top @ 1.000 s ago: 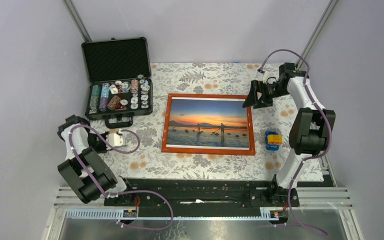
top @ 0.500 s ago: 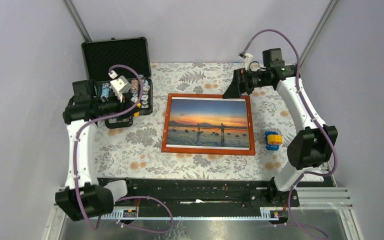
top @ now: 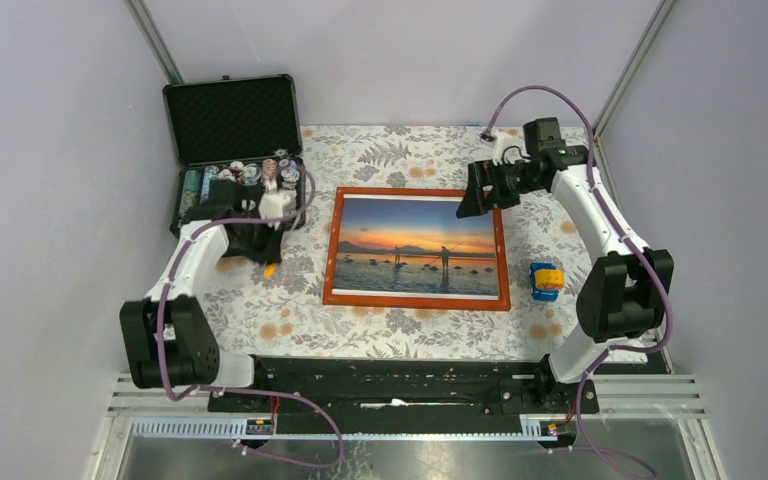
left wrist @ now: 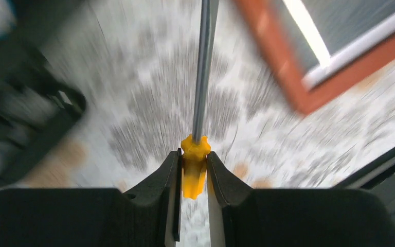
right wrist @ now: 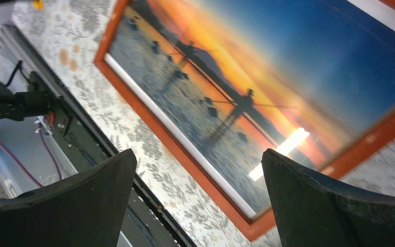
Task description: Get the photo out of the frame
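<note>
While photo (top: 416, 245) sits inside frame (top: 329, 250), face up at centre of top view, right gripper (top: 467, 203) hangs above frame upper-right corner, fingers spread wide. Left gripper (top: 263, 250), left of frame, pinches yellow-handled tool (left wrist: 199, 103).

walls (top: 50, 150): plain lavender-grey on three sides | corner posts (top: 155, 40): slanted grey metal at the back | table (top: 410, 150): floral cloth, grey leaves, orange blooms | near edge: black rail (top: 400, 380), ribbed aluminium strip (top: 410, 428) | light: soft, even
</note>
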`<state>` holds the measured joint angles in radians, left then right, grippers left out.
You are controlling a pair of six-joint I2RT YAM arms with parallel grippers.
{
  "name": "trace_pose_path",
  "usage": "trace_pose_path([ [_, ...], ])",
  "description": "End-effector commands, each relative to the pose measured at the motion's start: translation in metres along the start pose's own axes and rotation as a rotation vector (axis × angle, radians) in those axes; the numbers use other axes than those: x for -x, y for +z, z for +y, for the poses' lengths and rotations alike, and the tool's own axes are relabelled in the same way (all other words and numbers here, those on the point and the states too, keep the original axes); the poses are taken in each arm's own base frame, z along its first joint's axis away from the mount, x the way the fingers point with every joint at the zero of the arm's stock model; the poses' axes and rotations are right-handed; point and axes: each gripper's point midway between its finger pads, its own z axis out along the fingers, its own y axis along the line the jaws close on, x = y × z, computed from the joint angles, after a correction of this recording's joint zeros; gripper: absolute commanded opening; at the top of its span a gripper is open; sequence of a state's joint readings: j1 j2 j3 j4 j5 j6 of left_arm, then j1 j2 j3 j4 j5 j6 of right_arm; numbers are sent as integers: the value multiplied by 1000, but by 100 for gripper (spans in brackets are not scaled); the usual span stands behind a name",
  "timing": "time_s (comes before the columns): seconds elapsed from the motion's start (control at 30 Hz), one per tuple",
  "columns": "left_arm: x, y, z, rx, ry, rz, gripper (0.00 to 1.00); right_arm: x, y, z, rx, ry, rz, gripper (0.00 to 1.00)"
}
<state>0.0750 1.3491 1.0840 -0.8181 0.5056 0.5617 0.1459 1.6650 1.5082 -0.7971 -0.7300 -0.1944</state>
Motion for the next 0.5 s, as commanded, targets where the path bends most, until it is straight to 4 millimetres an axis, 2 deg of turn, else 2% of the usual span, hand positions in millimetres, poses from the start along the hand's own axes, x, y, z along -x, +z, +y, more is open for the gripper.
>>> trace_pose_path([
  [0.0,-104,-4,24,142,78,376,0,-15,-24,-38,-150,21,10,100],
  [0.13,-118,4,38,203,39,439,1,-40,-25,-89,-294,75,80,100],
  [0.27,-126,12,51,252,36,468,10,-60,-19,-131,-401,131,111,98],
  [0.33,-130,17,54,258,34,482,13,-67,-12,-143,-429,152,118,97],
  [0.47,-140,25,54,249,37,509,22,-78,3,-155,-421,189,145,95],
])
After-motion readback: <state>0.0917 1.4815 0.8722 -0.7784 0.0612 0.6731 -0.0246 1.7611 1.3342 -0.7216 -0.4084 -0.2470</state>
